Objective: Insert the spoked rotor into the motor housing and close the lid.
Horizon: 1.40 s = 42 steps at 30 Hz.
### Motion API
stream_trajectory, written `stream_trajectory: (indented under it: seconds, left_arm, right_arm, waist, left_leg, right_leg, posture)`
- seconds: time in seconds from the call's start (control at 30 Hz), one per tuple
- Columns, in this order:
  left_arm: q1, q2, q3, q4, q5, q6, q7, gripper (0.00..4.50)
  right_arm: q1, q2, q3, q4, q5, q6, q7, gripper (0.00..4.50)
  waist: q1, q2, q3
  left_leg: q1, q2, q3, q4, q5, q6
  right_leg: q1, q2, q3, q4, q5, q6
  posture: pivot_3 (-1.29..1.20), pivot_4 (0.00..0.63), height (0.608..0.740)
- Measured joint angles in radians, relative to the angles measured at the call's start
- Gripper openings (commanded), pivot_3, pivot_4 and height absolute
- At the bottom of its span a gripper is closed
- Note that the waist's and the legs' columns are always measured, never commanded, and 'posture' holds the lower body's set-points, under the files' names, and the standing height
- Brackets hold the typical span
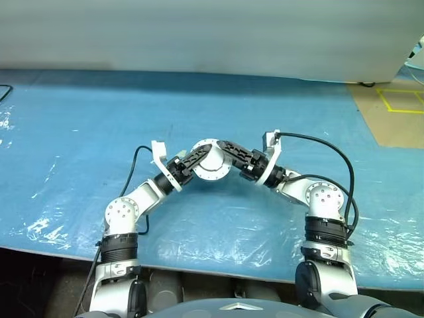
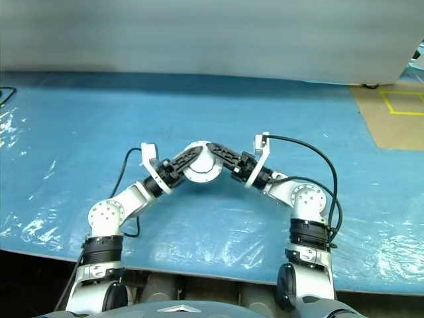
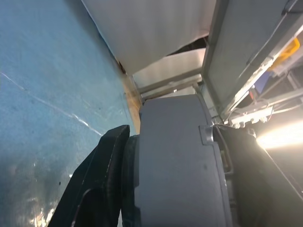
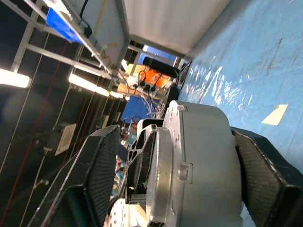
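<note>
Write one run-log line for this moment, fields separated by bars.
stage: right end effector opening | motor housing: lifted above blue table | left end effector: gripping it | right end effector: around it

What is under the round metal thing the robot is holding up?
Under the motor there is just the blue table cover. The left gripper holds it up. Its inside is hidden.
</note>
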Motion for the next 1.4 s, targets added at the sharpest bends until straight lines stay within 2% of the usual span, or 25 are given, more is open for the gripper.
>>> stream_trajectory:
  seconds: [0.07, 0.23, 0.4, 0.5, 0.67, 0.87, 1.07, 1.23, 1.4]
  left_arm:
    - [-0.018, -0.023, 0.035, 0.020, -0.013, -0.045, 0.029, 2.65]
    - [-0.083, -0.031, 0.170, 0.109, 0.038, -0.319, 0.103, 2.65]
    - [-0.127, 0.016, 0.306, 0.254, 0.144, -0.641, 0.156, 2.65]
    - [-0.133, 0.051, 0.361, 0.337, 0.183, -0.758, 0.179, 2.65]
    - [-0.132, 0.064, 0.390, 0.390, 0.208, -0.823, 0.196, 2.65]
    - [-0.130, 0.064, 0.389, 0.396, 0.224, -0.845, 0.204, 2.65]
    - [-0.134, 0.062, 0.374, 0.396, 0.273, -0.914, 0.234, 4.48]
    - [-0.119, 0.100, 0.393, 0.408, 0.403, -1.140, 0.310, 4.48]
    - [-0.062, 0.178, 0.349, 0.347, 0.538, -1.242, 0.298, 4.48]
  right_arm:
    - [-0.008, 0.001, -0.004, 0.004, 0.000, -0.017, -0.009, 3.57]
    - [-0.009, 0.000, -0.024, 0.006, 0.004, -0.048, -0.020, 3.57]
    - [-0.009, 0.000, -0.015, 0.006, 0.003, -0.065, -0.020, 3.57]
    - [-0.009, 0.000, -0.004, 0.006, 0.003, -0.067, -0.016, 3.57]
    - [-0.010, -0.005, 0.014, 0.006, 0.003, -0.068, -0.009, 3.57]
    - [-0.010, -0.011, 0.026, 0.006, 0.002, -0.073, 0.000, 3.57]
    - [-0.009, -0.019, 0.055, 0.006, -0.004, -0.077, 0.007, 3.61]
    - [0.011, -0.044, 0.088, 0.002, -0.025, -0.090, 0.018, 3.61]
    - [0.036, -0.081, 0.204, -0.037, -0.168, -0.216, 0.053, 3.61]
  waist:
    - [0.000, -0.001, 0.000]
    - [-0.008, -0.001, 0.001]
    - [-0.005, -0.004, 0.002]
    - [-0.002, -0.008, 0.004]
    - [0.018, -0.010, 0.005]
    - [0.019, -0.010, 0.005]
    - [0.015, -0.010, 0.004]
    - [0.001, -0.011, 0.004]
    - [0.005, -0.011, 0.004]
  left_leg:
    - [0.000, 0.000, 0.000, 0.000, 0.000, 0.000]
    - [0.000, 0.000, -0.001, 0.000, 0.001, 0.002]
    - [-0.002, 0.000, -0.002, 0.000, 0.001, 0.002]
    - [-0.003, 0.000, -0.003, 0.000, 0.001, 0.002]
    - [-0.002, 0.001, -0.004, 0.002, 0.000, 0.000]
    - [-0.001, 0.001, -0.004, 0.005, -0.001, -0.001]
    - [0.004, 0.001, -0.004, 0.004, -0.001, -0.002]
    - [0.006, 0.001, -0.004, 0.004, -0.001, -0.002]
    - [0.004, 0.001, -0.005, 0.004, -0.001, -0.002]
  right_leg:
    - [0.000, 0.000, 0.000, 0.000, 0.000, 0.000]
    - [0.000, 0.001, 0.000, 0.000, 0.000, 0.000]
    - [0.000, 0.001, -0.002, -0.002, 0.000, 0.001]
    - [0.000, 0.000, -0.003, -0.002, 0.001, 0.001]
    - [0.002, 0.000, -0.005, -0.001, 0.001, 0.002]
    - [0.004, 0.000, -0.004, 0.000, 0.002, 0.002]
    - [0.007, 0.000, -0.002, 0.002, 0.002, 0.002]
    - [0.009, 0.000, -0.003, 0.001, 0.002, 0.002]
    - [0.009, -0.001, -0.004, -0.001, 0.003, 0.003]
  posture:
    - [0.00, 0.150, 0.740]
    - [0.00, 0.150, 0.740]
    - [0.00, 0.150, 0.740]
    - [0.00, 0.150, 0.740]
    - [0.00, 0.150, 0.740]
    - [0.00, 0.150, 0.740]
    - [0.00, 0.150, 0.740]
    - [0.00, 0.150, 0.740]
    - [0.00, 0.150, 0.740]
